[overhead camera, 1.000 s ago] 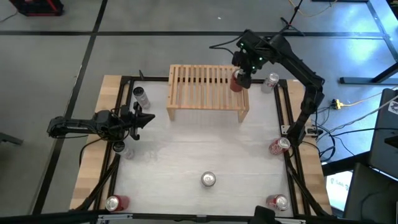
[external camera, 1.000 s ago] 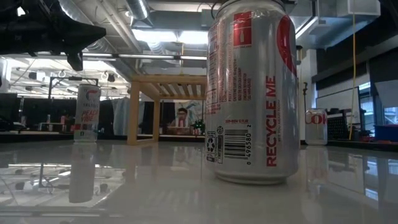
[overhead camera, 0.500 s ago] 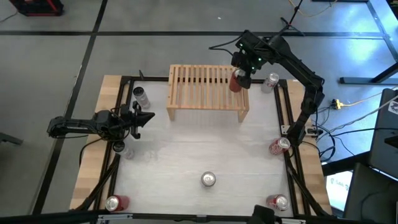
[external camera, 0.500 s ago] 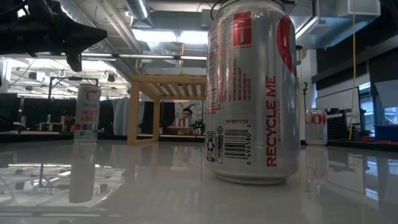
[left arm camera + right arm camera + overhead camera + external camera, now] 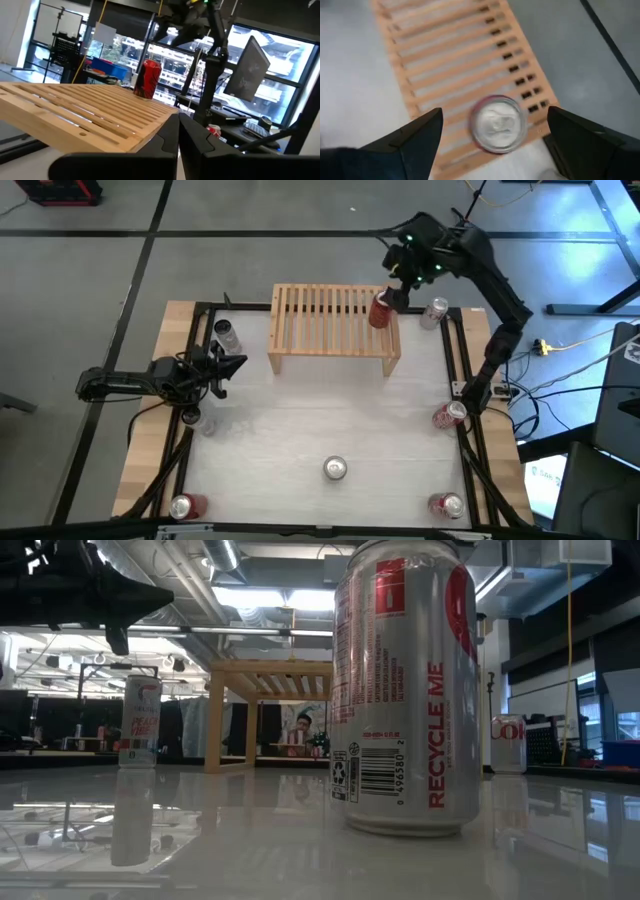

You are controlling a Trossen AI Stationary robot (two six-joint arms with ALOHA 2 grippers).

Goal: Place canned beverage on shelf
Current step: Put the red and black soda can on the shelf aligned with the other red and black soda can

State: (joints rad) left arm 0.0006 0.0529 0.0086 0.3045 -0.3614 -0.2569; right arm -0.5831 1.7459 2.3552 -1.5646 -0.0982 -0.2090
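Standing upright on the right end of the shelf (image 5: pixel 333 320), the red can (image 5: pixel 380 310) sits below the right gripper (image 5: pixel 490 135), fingers spread apart. The left gripper (image 5: pixel 238 364) waits, fingers together, near the table's left edge.

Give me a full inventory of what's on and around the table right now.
Shelf: one, light wood, slatted, far middle of the table.
Red can: one, upright on the shelf's right end.
Other cans: seven, silver and red, on the table: two along the left edge, three along the right, one at the near left corner, one near middle.
Left hand: dark, shut, raised at the table's left side.
Right hand: dark, open, above the red can, not touching it.
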